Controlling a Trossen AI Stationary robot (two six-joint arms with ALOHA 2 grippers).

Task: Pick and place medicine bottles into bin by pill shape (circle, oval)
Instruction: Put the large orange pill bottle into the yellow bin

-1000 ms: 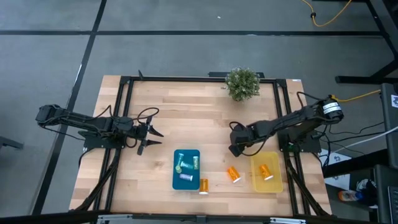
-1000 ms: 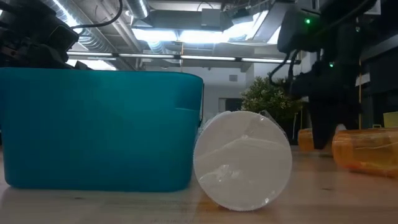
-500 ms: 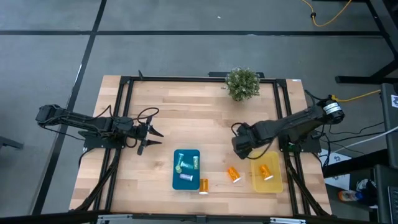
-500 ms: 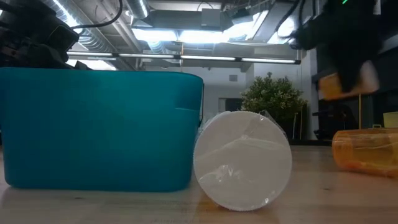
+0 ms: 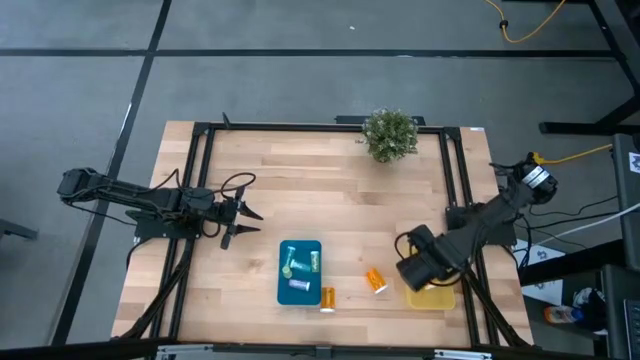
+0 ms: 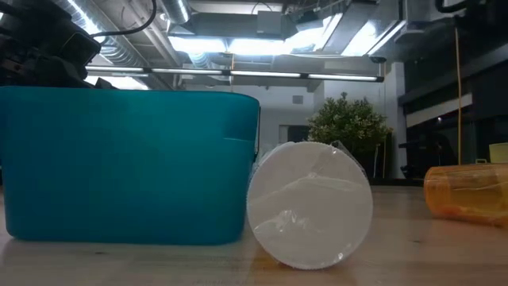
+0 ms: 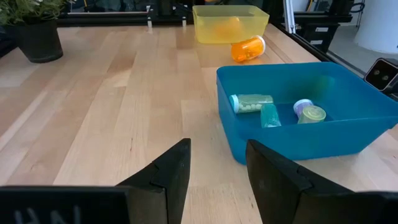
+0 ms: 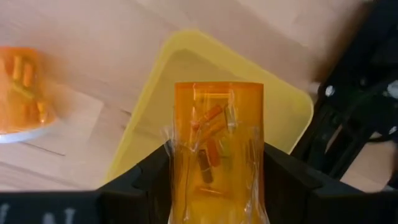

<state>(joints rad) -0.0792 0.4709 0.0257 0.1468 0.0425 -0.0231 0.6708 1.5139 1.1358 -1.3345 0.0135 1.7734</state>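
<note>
My right gripper (image 5: 418,272) hangs over the yellow bin (image 5: 441,298), shut on a translucent orange bottle (image 8: 217,124) of oblong pills. The bin's inside is mostly hidden beneath it. An orange bottle (image 5: 376,281) lies on its side on the table between the bins. Another one (image 5: 327,297) lies against the blue bin (image 5: 300,250), its white cap (image 6: 309,202) facing the low camera. The blue bin holds pale green, teal and purple bottles (image 7: 273,111). My left gripper (image 5: 243,228) is open and empty at the table's left. My right gripper pinches the orange bottle by its two side walls (image 8: 180,158) between its two fingers. The fingers come from above, almost straight down. The bottle is lifted clear above the yellow bin (image 8: 280,106), its flat free end (image 8: 217,87) pointing away from the wrist; its other end is hidden.
A potted green plant (image 5: 390,133) stands at the table's far edge. A black frame rail (image 5: 455,190) runs along the right side next to the yellow bin. Bare wood lies between my left gripper and the blue bin.
My right gripper has risen from the table with the orange bottle, which is now lifted clear. It has then gone toward the table's near right, from beside the bottles between the bins to above the yellow bin.
</note>
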